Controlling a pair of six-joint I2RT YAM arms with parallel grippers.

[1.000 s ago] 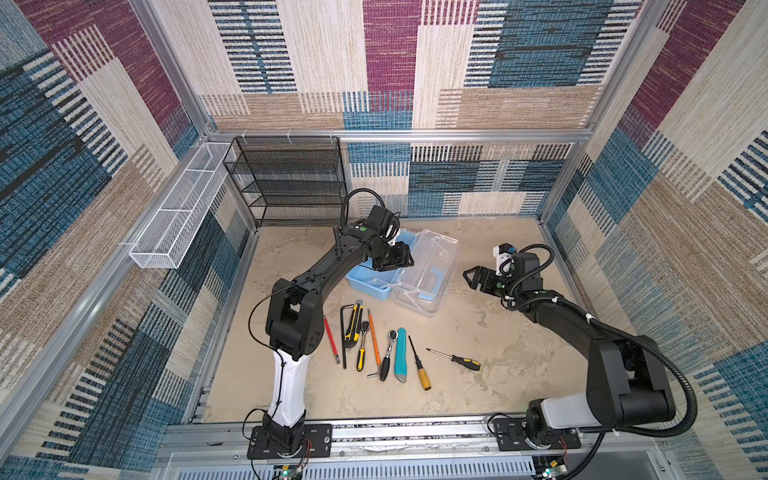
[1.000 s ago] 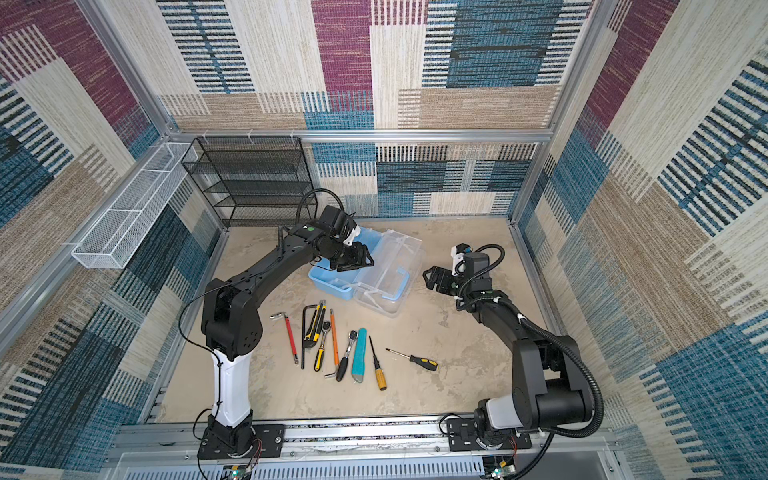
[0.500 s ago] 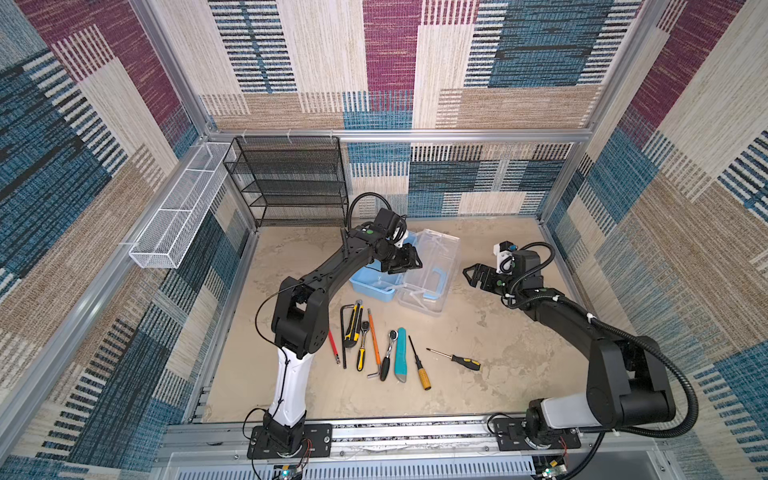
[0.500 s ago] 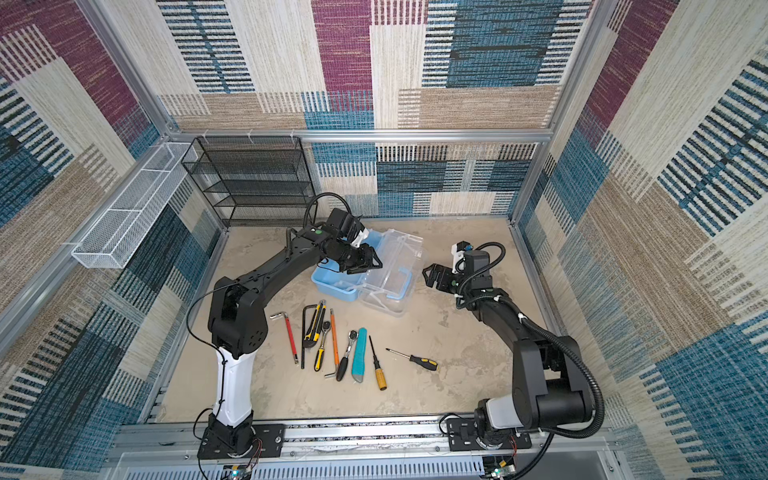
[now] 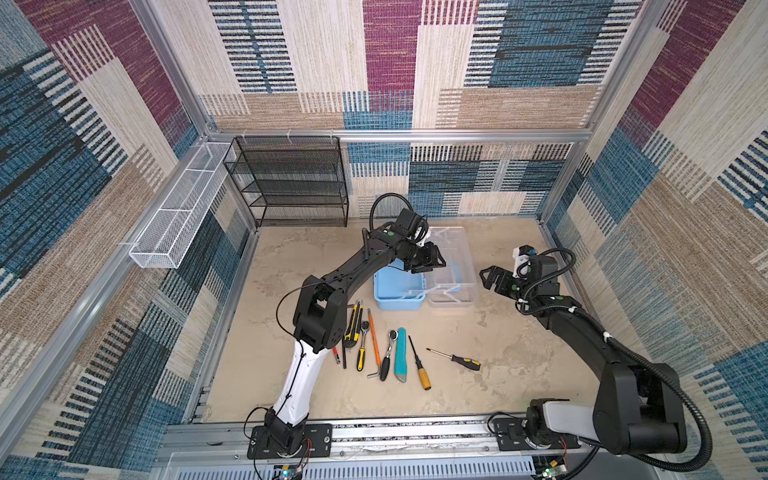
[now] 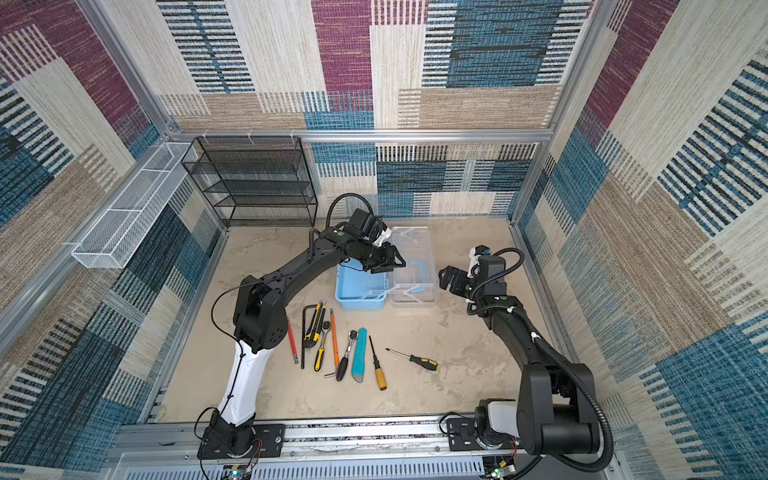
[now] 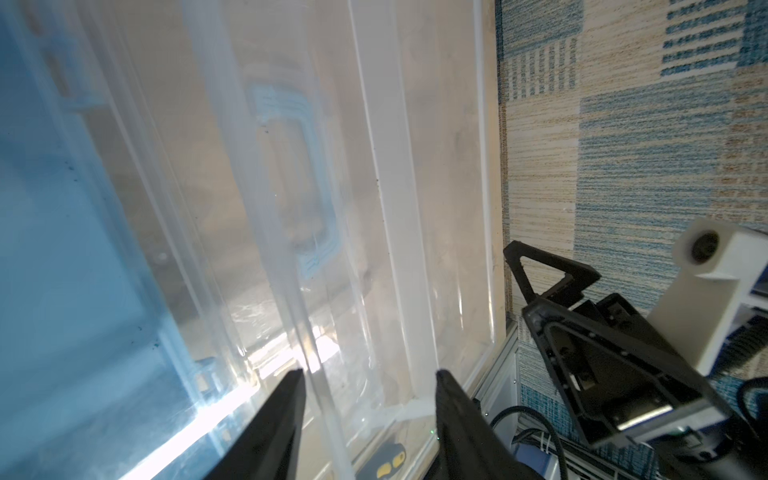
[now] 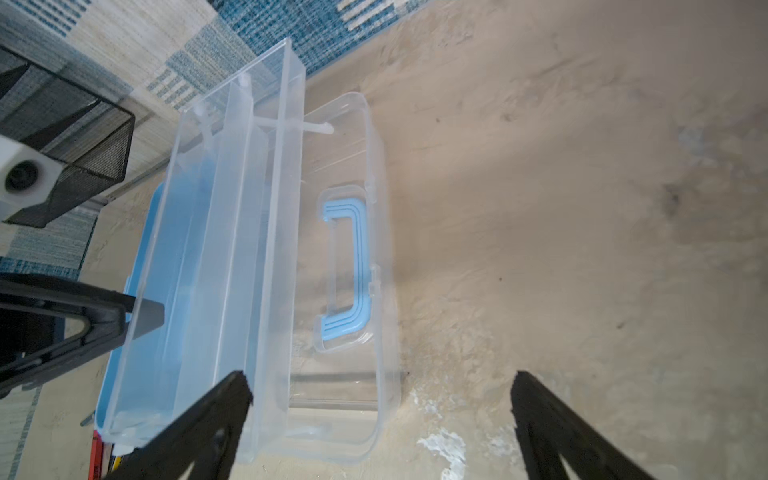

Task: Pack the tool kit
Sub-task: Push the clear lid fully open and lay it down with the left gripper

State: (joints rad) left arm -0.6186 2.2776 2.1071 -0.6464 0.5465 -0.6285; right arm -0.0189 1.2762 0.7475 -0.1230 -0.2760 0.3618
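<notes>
Left wrist view — toolbox (image 7: 83,270) blurred, handle (image 7: 322,199) hazy

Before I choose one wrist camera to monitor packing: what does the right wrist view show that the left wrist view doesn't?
Only right wrist: the black mesh rack and the open lid end to end. Only left wrist: the right claw from outside, open, and a black-and-yellow tool handle through the plastic. Both: clear tray, light-blue handle, blue base.
</notes>
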